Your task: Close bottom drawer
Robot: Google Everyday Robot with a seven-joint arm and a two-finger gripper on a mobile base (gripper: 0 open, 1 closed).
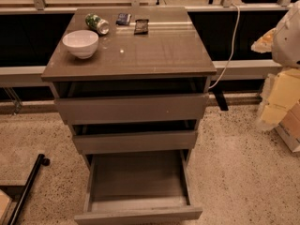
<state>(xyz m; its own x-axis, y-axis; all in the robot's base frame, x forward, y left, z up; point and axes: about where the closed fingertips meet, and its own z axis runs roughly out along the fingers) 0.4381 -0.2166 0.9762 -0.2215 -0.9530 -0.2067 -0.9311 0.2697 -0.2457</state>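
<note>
The bottom drawer point(138, 182) of the grey-brown cabinet stands pulled far out toward me. Its shallow grey box is empty, and its flat front panel point(138, 215) lies at the lower edge of the view. The middle drawer front point(135, 141) and the top drawer front point(132, 108) above it stick out only a little. The gripper is in view at the right edge. A white rounded shape point(288, 32) at the right edge may be part of my arm.
On the cabinet top point(154, 50) stand a white bowl point(80, 43), a tipped green can point(97, 23) and two small dark packets point(141, 26). A box stands at the right. A black bar point(28, 186) lies on the speckled floor at the lower left.
</note>
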